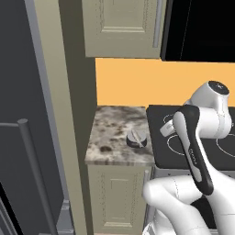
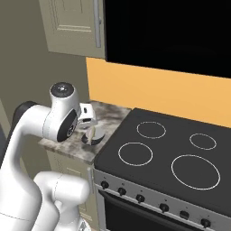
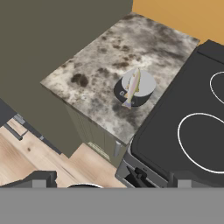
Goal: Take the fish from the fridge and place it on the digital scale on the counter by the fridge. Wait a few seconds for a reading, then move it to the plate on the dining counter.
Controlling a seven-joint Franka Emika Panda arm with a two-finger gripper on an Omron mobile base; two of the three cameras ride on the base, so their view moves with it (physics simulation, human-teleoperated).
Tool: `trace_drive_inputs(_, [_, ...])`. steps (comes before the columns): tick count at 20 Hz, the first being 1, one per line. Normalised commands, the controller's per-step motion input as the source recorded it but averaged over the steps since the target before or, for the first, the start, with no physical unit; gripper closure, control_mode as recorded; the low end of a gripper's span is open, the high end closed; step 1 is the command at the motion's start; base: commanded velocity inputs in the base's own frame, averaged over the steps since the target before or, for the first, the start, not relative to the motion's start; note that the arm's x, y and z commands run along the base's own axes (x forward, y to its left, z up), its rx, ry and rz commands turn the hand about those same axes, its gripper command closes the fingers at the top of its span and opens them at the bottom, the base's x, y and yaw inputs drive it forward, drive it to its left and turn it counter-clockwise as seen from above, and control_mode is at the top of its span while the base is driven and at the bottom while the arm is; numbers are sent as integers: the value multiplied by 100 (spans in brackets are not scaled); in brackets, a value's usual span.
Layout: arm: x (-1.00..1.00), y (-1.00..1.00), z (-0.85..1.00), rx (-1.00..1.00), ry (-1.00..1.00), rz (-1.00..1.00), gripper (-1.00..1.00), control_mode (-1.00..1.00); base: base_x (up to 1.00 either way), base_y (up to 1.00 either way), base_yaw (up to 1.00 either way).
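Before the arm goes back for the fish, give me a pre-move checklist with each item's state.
1. Fish lies on the digital scale, tail past the rim: ok.
2. Scale sits on the counter, near the stove side: ok.
3. Gripper is open and empty: ok.
4. Gripper is centred over the fish: not ok, the fish is off to one side and above the fingertips in the hand view.
5. Scale reading is shown: cannot tell.
6. Path down to the fish has nothing in the way: ok.
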Motion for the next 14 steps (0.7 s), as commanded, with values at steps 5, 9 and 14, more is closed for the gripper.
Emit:
trace_drive_inputs(5, [0, 0, 0, 0, 0, 0, -100, -100, 0, 0, 0])
trace_drive_inputs(9, [0, 0, 0, 0, 0, 0, -100, -100, 0, 0, 0])
trace_drive_inputs(14, [0, 0, 0, 0, 0, 0, -100, -100, 0, 0, 0])
